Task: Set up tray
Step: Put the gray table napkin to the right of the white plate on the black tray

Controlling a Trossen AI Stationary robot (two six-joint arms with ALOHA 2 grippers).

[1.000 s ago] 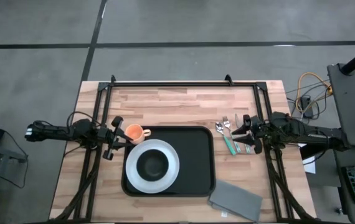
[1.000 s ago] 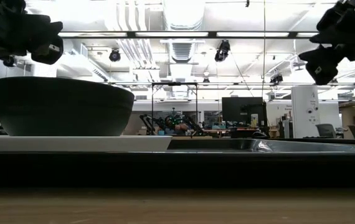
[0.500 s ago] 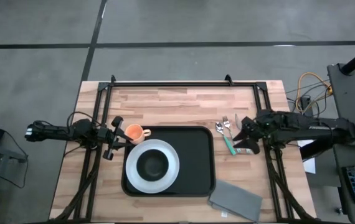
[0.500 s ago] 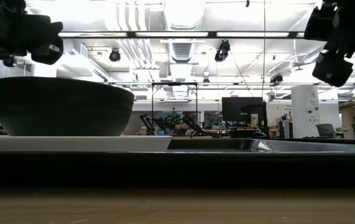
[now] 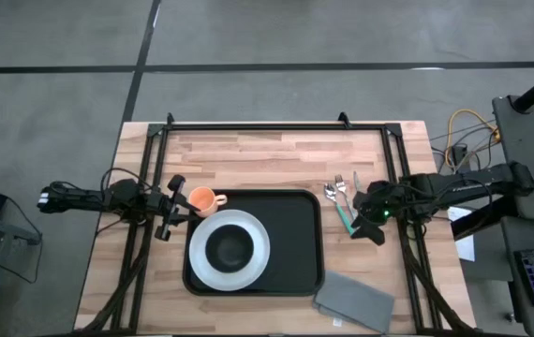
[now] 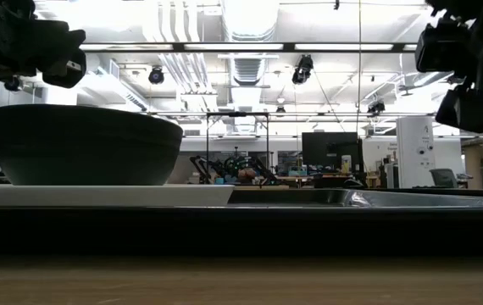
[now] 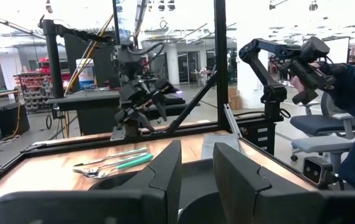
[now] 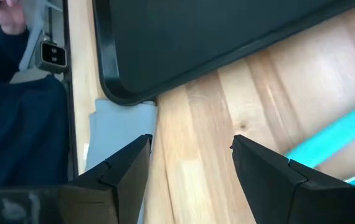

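Note:
The black tray point(image 5: 290, 245) lies mid-table. On its left half sits a white plate point(image 5: 229, 248) with a dark bowl point(image 5: 229, 247) on it. An orange cup point(image 5: 201, 198) stands in the tray's far-left corner. Teal-handled cutlery point(image 5: 342, 204) lies right of the tray, and a grey napkin point(image 5: 353, 301) lies near its near-right corner. My left gripper point(image 5: 170, 208) is open, just left of the cup and apart from it. My right gripper point(image 5: 368, 221) is open and points down at the bare wood beside the cutlery; its wrist view shows the gripper point(image 8: 191, 143) above the wood between the napkin and the cutlery.
Black frame rails point(image 5: 248, 126) run along the table's far edge and down both sides. A person's dark sleeve point(image 8: 15, 118) shows beyond the table's edge near the napkin point(image 8: 118, 134). Bare wood lies along the far strip point(image 5: 267, 154).
My right gripper has drifted a little toward the table's near edge, beside the cutlery, and has tipped over so that it points down at the table. The left arm has kept still, and no object has moved.

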